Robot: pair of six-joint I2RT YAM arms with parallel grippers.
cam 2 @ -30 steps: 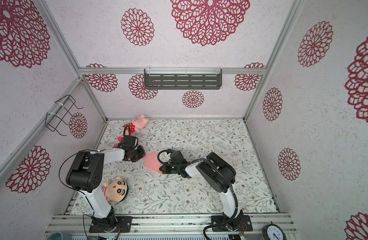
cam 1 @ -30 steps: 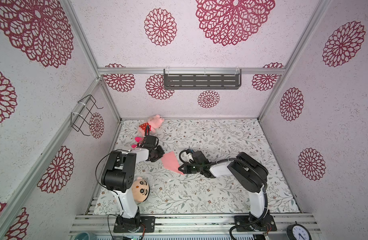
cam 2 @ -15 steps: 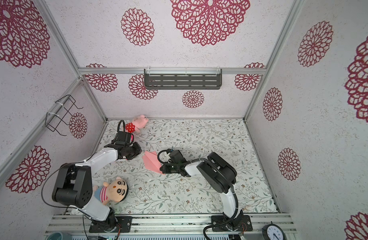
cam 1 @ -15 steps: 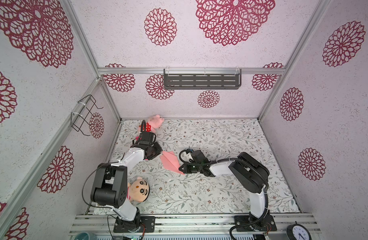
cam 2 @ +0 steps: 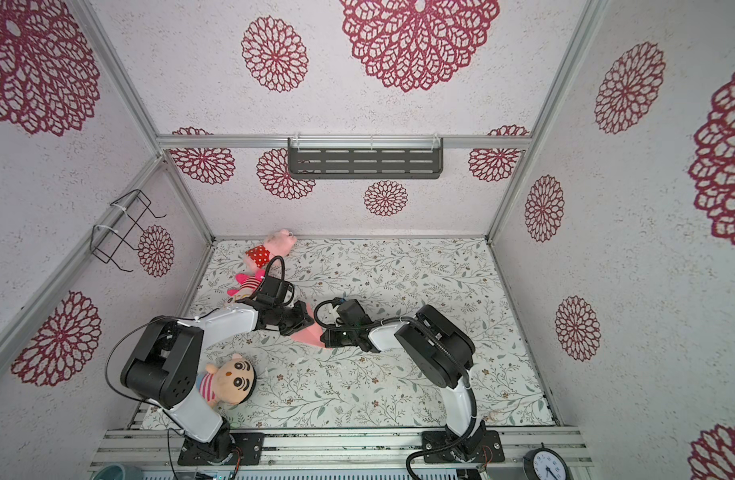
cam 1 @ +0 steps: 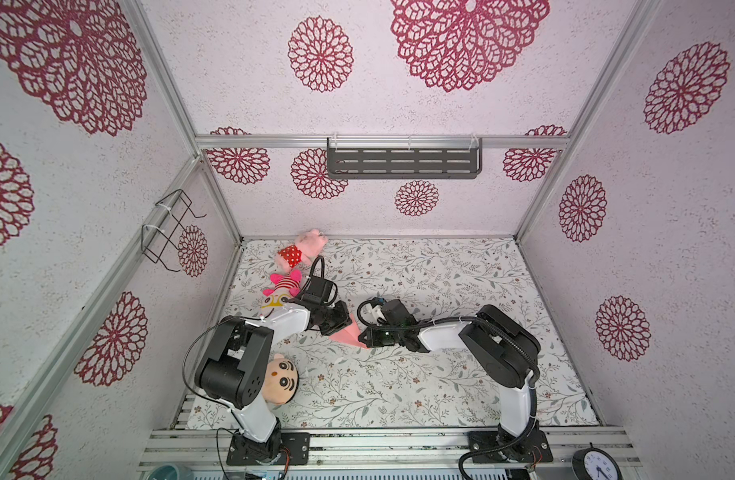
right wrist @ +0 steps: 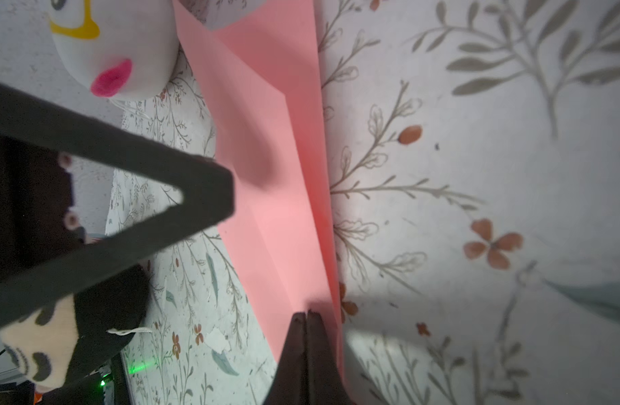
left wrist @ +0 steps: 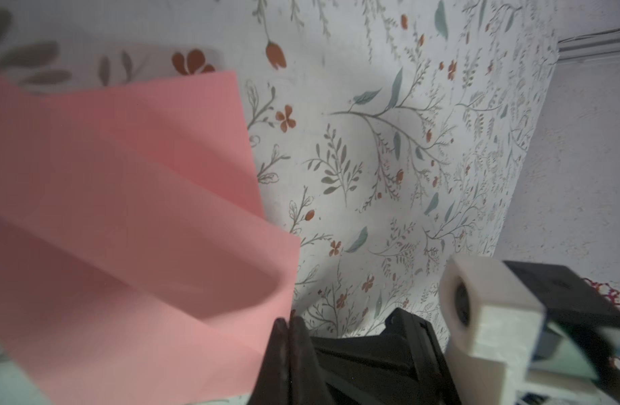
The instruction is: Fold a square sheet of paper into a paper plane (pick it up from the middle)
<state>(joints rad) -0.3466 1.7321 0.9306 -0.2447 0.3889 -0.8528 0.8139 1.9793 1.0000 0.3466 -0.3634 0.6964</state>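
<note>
Partly folded light pink paper sheet [cam 1: 345,333] sits mid-desk, toward the left half, between the two arms; also seen in a top view at [cam 2: 311,332]. Layered flaps and a curled fold show in the left wrist view [left wrist: 126,228]; straight creases in the right wrist view [right wrist: 280,175].

Left end effector [cam 1: 340,322] is over the paper's left part. Its fingers [right wrist: 210,191] are together at the tips, above the paper; can't tell whether they pinch it.

Right end effector [cam 1: 365,337], fingers together, sits at the paper's right tip; tips [right wrist: 306,317] meet on the sheet's edge, looks clamped on it.

Floral-print desk cover [cam 1: 440,374] underneath.

Plush toys along the left edge: boy-face doll [cam 1: 280,382] near the front, pink striped one [cam 1: 284,284] and pink polka-dot one [cam 1: 301,249] toward the far left corner.
</note>
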